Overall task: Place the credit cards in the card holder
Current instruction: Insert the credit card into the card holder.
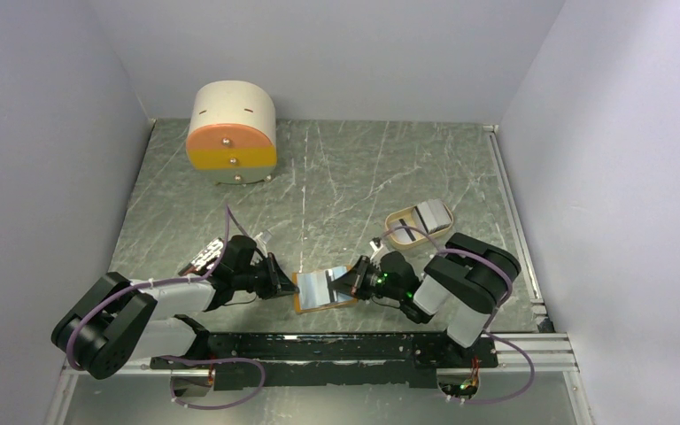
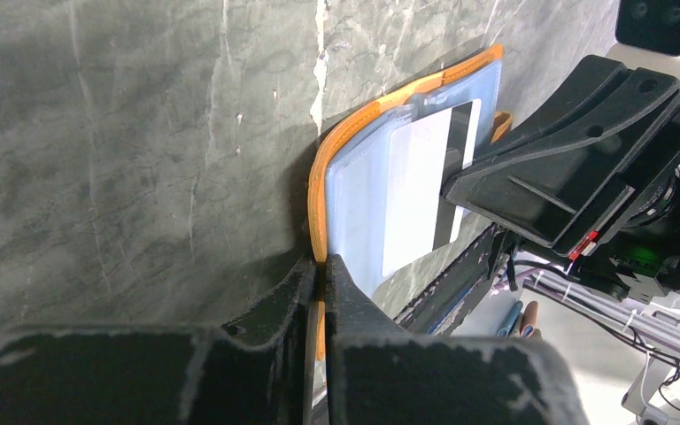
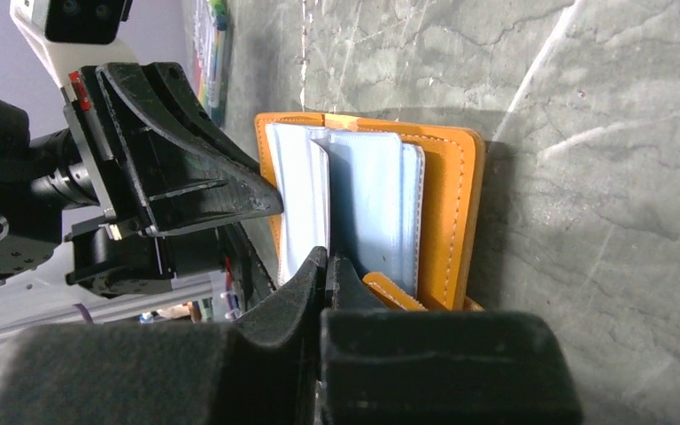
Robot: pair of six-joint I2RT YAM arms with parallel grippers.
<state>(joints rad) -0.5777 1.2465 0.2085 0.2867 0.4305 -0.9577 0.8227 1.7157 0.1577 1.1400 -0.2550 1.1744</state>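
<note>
The card holder (image 1: 323,292) lies open on the table between the two arms, orange outside and pale blue inside. My left gripper (image 2: 323,266) is shut on its orange left edge (image 1: 294,285). A white credit card (image 2: 416,195) with a dark stripe lies against the pale blue pockets (image 3: 297,204). My right gripper (image 3: 329,261) is shut, its tips at the striped part of that card, with the card's edge running in between the jaws (image 1: 343,282). More credit cards (image 1: 431,215) lie in the oval tray.
The tan oval tray (image 1: 398,219) sits just behind my right arm. A round cream-and-orange drawer box (image 1: 232,133) stands at the back left. The table's raised rail (image 1: 513,221) runs along the right side.
</note>
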